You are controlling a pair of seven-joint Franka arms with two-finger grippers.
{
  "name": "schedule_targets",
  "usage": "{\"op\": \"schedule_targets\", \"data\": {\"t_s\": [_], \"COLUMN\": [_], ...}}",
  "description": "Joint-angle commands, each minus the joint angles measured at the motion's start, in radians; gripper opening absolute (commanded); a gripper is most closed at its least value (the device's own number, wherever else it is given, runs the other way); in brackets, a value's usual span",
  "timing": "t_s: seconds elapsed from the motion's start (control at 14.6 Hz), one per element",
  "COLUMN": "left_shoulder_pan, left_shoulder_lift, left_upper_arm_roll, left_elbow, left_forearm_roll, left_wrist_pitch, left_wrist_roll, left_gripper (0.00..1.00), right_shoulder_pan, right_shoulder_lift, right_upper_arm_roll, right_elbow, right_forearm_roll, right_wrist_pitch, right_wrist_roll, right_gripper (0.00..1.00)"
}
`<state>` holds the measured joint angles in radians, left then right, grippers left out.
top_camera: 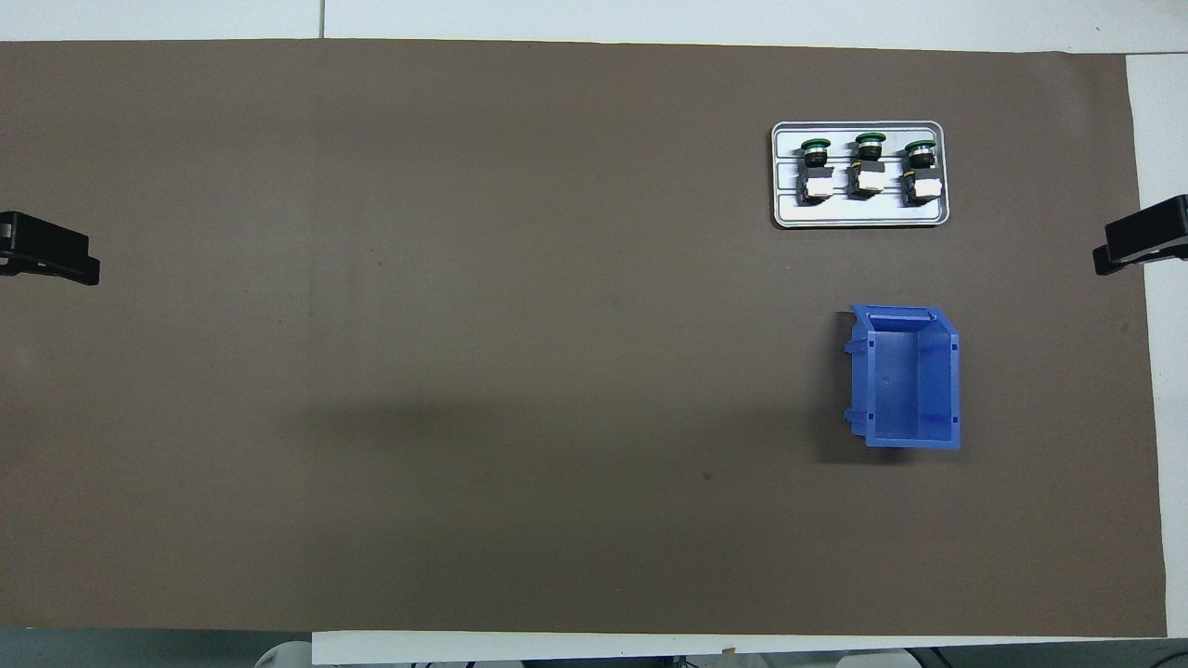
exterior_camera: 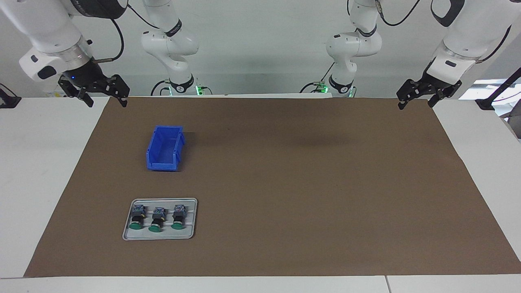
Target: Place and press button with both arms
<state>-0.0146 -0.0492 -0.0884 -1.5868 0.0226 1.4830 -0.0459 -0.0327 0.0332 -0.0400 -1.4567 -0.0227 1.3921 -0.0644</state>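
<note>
Buttons: three small push-button switches with round green caps, black collars and blue-grey square blocks [exterior_camera: 156, 217] are laid side by side in a shallow grey rectangular tray [exterior_camera: 129, 233], toward the right arm's end of the table.
Long axis: each switch is laid on its side, cap pointed away from the robots and block toward them; the row is run along the table's length.
Bin: an open blue plastic storage bin [exterior_camera: 165, 148] is seen on the brown mat [exterior_camera: 305, 183], nearer to the robots than the tray and well apart from it; nothing is seen inside it.
Right gripper: the black two-finger right gripper [exterior_camera: 105, 99] is held up over the mat's edge at the right arm's end, about midway along it, fingers spread apart, nothing gripped.
Left gripper: the black left gripper [exterior_camera: 417, 100] is held about midway along the opposite edge at the left arm's end, fingers parted and nothing held; this arm is judged to be waiting.
Key relation: the tray lies at the right arm's end, farther from the robots than the bin, so the right gripper is judged much the nearer one; the left gripper is separated from the switches by almost the whole length of the table.
Approach: a grasp across a switch's narrow width is judged likeliest, with the fingers closed on the collar or block.
Progress: no switch is lifted yet.
</note>
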Motion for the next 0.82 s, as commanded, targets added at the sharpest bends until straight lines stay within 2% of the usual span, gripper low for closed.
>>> {"op": "schedule_targets", "data": {"t_s": [0.0, 0.14, 0.27, 0.75], "left_shoulder_pan": [-0.007, -0.005, -0.005, -0.005], "left_shoulder_lift": [-0.009, -0.011, -0.014, -0.017], "left_upper_arm_roll": [0.002, 0.002, 0.002, 0.004], "left_elbow": [-0.004, -0.007, -0.016, -0.021], "left_forearm_roll": [0.011, 0.011, 0.011, 0.011], "left_wrist_pitch": [-0.012, -0.012, -0.015, -0.007], "left_wrist_roll": [0.006, 0.008, 0.006, -0.005], "left_gripper": [1.00, 1.00, 1.00, 1.00], "right_shoulder_pan": [-0.009, -0.009, -0.004, 0.120], "right_shoulder_lift": [-0.024, -0.032, -0.009, 0.304], "right_upper_arm_roll": [0.005, 0.006, 0.009, 0.023], "right_elbow": [-0.033, -0.065, -0.080, -0.027], "right_forearm_roll": [0.018, 0.038, 0.059, 0.072], "right_wrist_pitch": [-0.001, 0.048, 0.135, 0.463], "right_wrist_roll": [-0.020, -0.092, -0.078, 0.109], "right_gripper": [1.00, 1.00, 1.00, 1.00]}}
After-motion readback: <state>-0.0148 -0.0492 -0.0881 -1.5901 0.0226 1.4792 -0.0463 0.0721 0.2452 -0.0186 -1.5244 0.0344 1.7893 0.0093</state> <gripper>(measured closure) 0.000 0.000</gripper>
